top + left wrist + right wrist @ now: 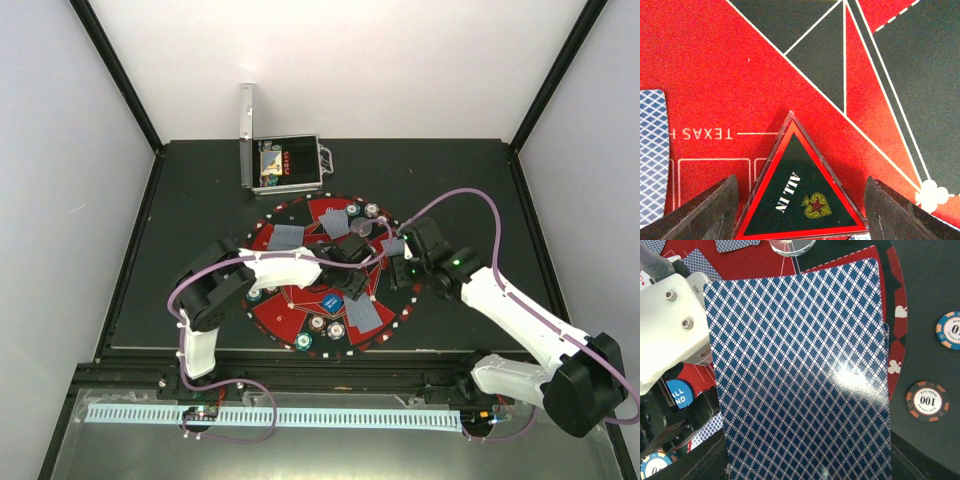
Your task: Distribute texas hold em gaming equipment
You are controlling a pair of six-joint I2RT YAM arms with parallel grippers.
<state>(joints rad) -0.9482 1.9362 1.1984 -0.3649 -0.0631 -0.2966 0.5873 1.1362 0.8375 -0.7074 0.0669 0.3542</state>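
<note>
My left gripper [800, 180] hangs over the round mat [715, 75] with a black-and-red triangular "ALL IN" marker [800, 200] between its fingers. The marker's base corners touch both pads, and it casts a shadow on the mat. My right gripper [805, 462] is shut on a small stack of blue-backed playing cards [800, 370] that fills most of its view and hides the fingertips. A single card [652, 155] lies at the left of the left wrist view. Two orange-edged chips [927, 400] [951, 330] lie on the table past the mat's rim.
The silver case [285, 165] stands open behind the mat [300, 310]. Cards [285, 237], chips [315, 325] and a blue disc [330, 300] lie on the mat. A clear disc [792, 245] lies ahead of the held cards. The left arm's white wrist [670, 325] is close beside them.
</note>
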